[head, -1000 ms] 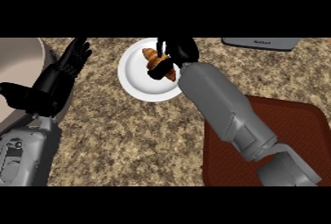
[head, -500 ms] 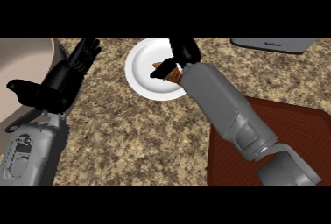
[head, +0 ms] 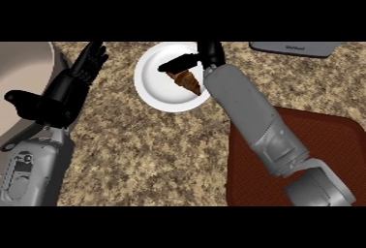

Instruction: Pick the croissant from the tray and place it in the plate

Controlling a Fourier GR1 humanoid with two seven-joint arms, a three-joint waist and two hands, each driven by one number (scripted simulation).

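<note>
1. Right black hand [head: 191, 59] was over the round white plate [head: 159, 87], open, its thumb straight out above the upper end of the brown, flaky croissant [head: 187, 81], which it had let go; the croissant lay within the plate's rim, at the plate's right side, partly hidden by the hand and the grey forearm.
2. Judged by its look, the croissant would be light, soft and crumbly, so a hold across its thick middle would suit better than one on a thin tip.
3. Dark red rectangular tray [head: 250, 160] lay below and to the right of the plate, under the forearm.
4. Left black hand [head: 68, 89] rested left of the plate, fingers straight and apart, holding nothing.
</note>
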